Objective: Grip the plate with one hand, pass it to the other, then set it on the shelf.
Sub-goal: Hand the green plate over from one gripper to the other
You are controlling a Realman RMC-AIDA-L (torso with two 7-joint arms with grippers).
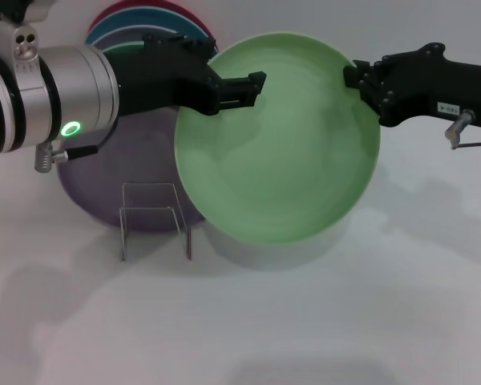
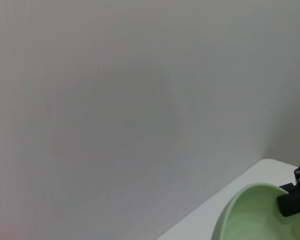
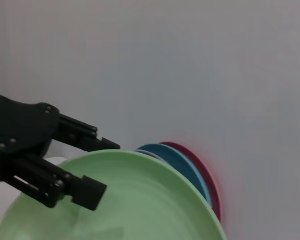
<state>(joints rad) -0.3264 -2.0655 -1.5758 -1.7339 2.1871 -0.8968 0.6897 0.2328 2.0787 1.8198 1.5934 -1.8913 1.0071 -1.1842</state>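
Head view first: the pale green plate [image 1: 276, 136] is up in the air over the middle of the table [image 1: 345, 321], tilted so its face looks toward the camera, with both grippers at its upper rim. The left gripper [image 1: 244, 88] has its fingers straddling the upper-left edge, one over the face and one behind, but it is open, not clamped on. The right gripper [image 1: 361, 80] is right at the upper-right rim, and its fingers are pinched on it. The clear plate rack [image 1: 155, 218] stands empty on the table, below and to the left of the plate. Behind it a lavender plate [image 1: 104, 188] stands upright, and a stack of plates [image 1: 136, 32] sits toward the far left.

Left wrist view: mostly blank wall, with a slice of the plate [image 2: 250, 215] and the right gripper [image 2: 296, 197] on its rim.

Right wrist view: the plate seen broadly, at a slant, the left gripper [image 3: 77, 167] with one finger on each side of it, and blue and red plates [image 3: 190, 165] behind.
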